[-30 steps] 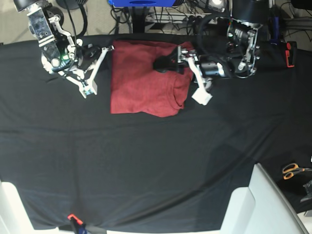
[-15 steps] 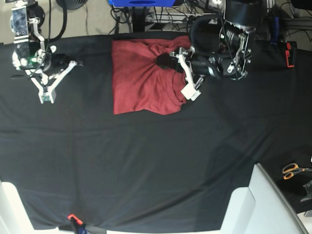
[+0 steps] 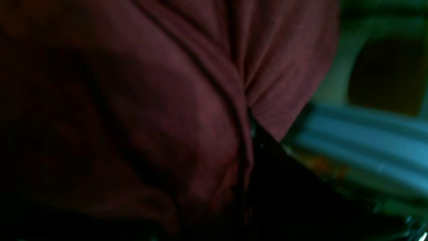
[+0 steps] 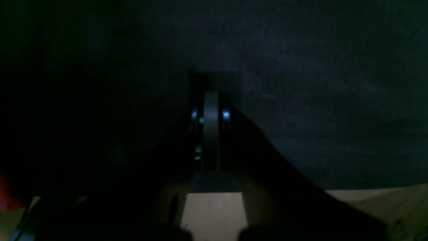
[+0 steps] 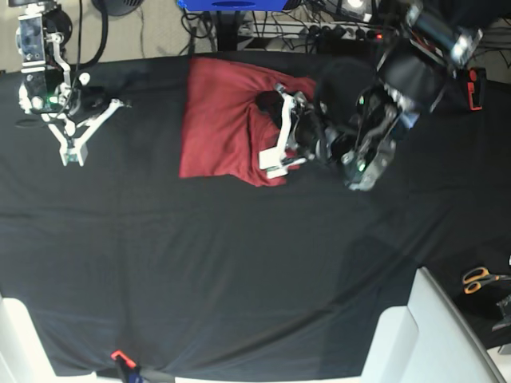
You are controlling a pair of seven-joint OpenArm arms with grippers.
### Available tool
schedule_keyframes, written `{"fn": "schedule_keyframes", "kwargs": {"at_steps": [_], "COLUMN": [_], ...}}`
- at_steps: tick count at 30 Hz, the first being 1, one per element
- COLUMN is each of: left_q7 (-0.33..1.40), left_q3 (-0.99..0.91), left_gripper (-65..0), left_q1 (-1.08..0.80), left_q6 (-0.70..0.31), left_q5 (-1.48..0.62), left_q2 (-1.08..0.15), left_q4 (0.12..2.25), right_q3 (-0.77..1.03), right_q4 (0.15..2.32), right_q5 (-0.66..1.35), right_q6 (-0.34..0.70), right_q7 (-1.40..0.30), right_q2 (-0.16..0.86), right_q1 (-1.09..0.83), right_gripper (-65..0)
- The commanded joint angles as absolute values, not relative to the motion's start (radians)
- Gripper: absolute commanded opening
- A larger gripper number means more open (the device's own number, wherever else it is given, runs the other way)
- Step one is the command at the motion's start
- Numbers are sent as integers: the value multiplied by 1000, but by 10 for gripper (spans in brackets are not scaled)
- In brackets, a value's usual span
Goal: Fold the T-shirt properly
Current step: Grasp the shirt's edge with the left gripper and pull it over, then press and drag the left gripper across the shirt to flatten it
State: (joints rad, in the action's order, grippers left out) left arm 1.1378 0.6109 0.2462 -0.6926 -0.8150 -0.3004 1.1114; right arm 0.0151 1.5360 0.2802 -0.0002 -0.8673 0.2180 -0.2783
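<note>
The brick-red T-shirt [image 5: 219, 120] lies partly folded at the back middle of the black tablecloth [image 5: 239, 263]. My left gripper [image 5: 275, 159] sits at the shirt's right edge, shut on a pinch of the fabric. In the left wrist view, red T-shirt [image 3: 150, 100] folds fill the left and middle of the frame and converge on one pinched point; the fingers themselves are hidden. My right gripper [image 5: 73, 155] is shut and holds nothing, well left of the shirt. Its closed fingertips [image 4: 210, 127] hover over bare black cloth.
Orange-handled scissors [image 5: 479, 279] lie at the right edge. White furniture [image 5: 431, 335] juts in at the bottom right. Cables and a blue frame [image 5: 231, 4] sit behind the table's far edge. A red-and-black object [image 5: 477, 88] rests at the far right.
My left gripper went from open to shut on the shirt's right edge and turned. My right arm drew back left from the shirt, then held still.
</note>
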Motion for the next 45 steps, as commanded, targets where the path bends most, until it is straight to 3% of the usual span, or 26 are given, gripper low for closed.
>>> {"fn": "schedule_keyframes", "kwargs": {"at_steps": [1,7,20,33,45], "left_q7": [1153,1155,1152,1148,1104], "left_q3": [634,771,1009,1082,1086], "left_gripper": [-650,-650,-650,-650,-650], "left_q1": [289,407,538,553,535], "left_q6": [-698,-698,-698,-698,-698], "left_q5": [-802,-746,-199,-27,-19], "left_q2": [-318,-334,-159,-101,-81], "left_q4": [1121,1115,1125,1274,1282], "right_q3": [19,21,21,87,87], "right_q4": [1540,1511,1498,1498,1498], "right_q5": [278,278,278,278,278], "right_q6": [1,1,1,1,1], "right_q7": [-857,-814,-811,-812,-812], "right_q2": [226,216,214,219,217], "right_q1": [-269,-268,-262,-262,-262], "right_gripper": [-648,-648,-648,-648,-648]}}
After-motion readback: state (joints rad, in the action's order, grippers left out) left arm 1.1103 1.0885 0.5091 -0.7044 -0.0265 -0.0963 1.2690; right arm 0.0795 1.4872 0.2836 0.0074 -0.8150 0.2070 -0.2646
